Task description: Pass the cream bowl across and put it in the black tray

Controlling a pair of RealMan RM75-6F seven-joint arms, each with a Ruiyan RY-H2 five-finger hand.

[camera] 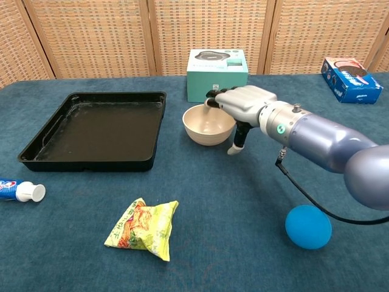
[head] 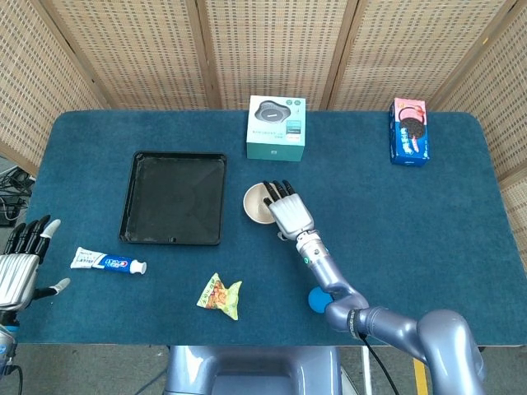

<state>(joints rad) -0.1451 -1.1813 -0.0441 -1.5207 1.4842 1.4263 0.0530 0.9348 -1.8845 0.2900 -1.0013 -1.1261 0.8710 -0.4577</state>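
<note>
Your right hand (camera: 243, 104) is letting go of the cream bowl (camera: 208, 124) at its right rim, with the fingers (head: 275, 191) hooked over the edge and the thumb hanging down outside the wall. The bowl is sitting just right of the black tray (head: 174, 160), near it but not touching, in front of the teal box (head: 276, 127).

A hold there is looking shallow to me: you would be catching only one side of the rim, so the bowl is likely to tip or slip out if you lift quickly. Pushing it sideways along the cloth could also make it snag and roll, or knock against the tray's raised wall instead of clearing it.

Your left hand (head: 20, 263) is waiting at the far left edge, fingers spread and holding nothing, well apart from the bowl, so any handover is asking for a long reach.

The surface is wearing a dark blue cloth and is also carrying a toothpaste tube (head: 107, 262), a snack packet (camera: 142, 229), a blue ball (camera: 308, 225) and a cookie box (head: 408, 131). Woven cane screens are standing behind it.
</note>
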